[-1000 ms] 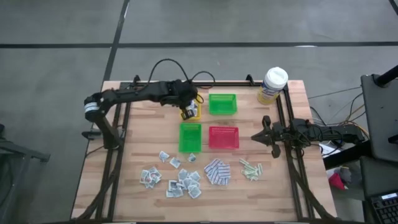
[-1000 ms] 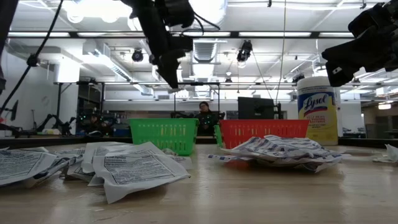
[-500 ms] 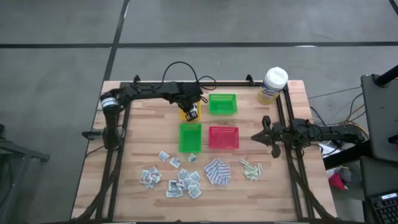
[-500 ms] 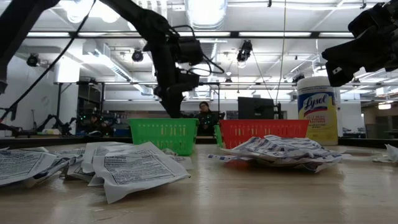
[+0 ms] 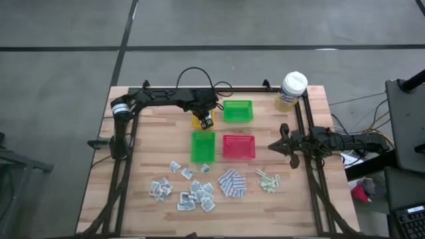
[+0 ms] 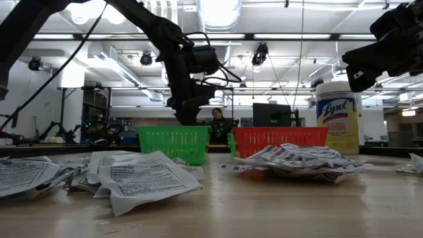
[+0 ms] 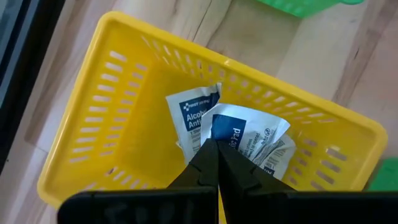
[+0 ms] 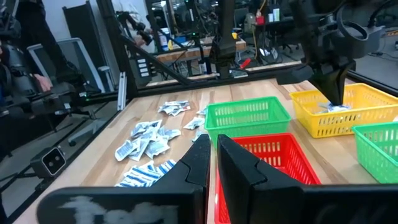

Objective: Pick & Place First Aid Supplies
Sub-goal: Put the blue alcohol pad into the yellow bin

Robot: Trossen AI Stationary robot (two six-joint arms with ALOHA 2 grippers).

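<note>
wooden slat table on grey floor; workshop w/ ceiling lights and a seated person behind, seen in low view.

hidden/unclear: yellow tray mostly covered by left arm from above; only wrist view shows inside. at least three white-blue sachets lie in it, print partly legible, lower edges cut off by the fingers. left gripper is down in the tray, fingers pressed together at the tips, touching or just over the top sachet; cannot tell if anything is pinched.

right gripper waits at right table edge, just right of red tray, fingers nearly together, holding nothing.

supplies: grey-white sachets scattered near-left, blue-white pads near-centre, green strips near-right.

others: green tray left of red, not touching; second green tray far, beside yellow; wipes canister far right. black cable loops over left arm.
</note>
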